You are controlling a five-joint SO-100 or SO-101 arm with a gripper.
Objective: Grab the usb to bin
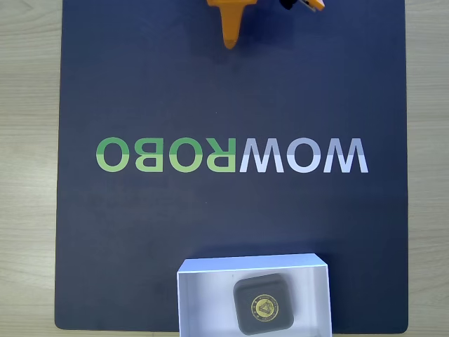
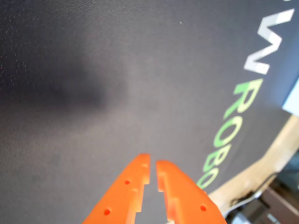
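In the fixed view the gripper [image 1: 229, 43] is cut off by the top edge, so that only an orange pointed tip and, to its right, a scrap of orange and black arm [image 1: 303, 5] are seen; the rest of the arm is out of frame; the bin [image 1: 210, 298] is cropped by the bottom edge, so its near wall is not seen; the gold emblem on the usb [image 1: 264, 305] is too small for its detail to be read beyond a triangle within a ring; in the wrist view the orange fingers [image 2: 128, 186] are blurred and cut off by the bottom edge, and the lettering [image 2: 238, 107] on the mat is seen sideways and partly lost at the right edge; beyond the mat's corner a strip of pale wooden table [image 2: 261, 163] and some dark clutter are too blurred to be made out; the jaws are seen drawn together with only a thin slit between them, nothing being held, above bare dark mat [image 1: 140, 232]; the usb lies flat inside the bin, toward its right half in the fixed view, at the bottom of the mat; the gripper is at the opposite, top end, well apart from it, with the WOWROBO lettering lying between them
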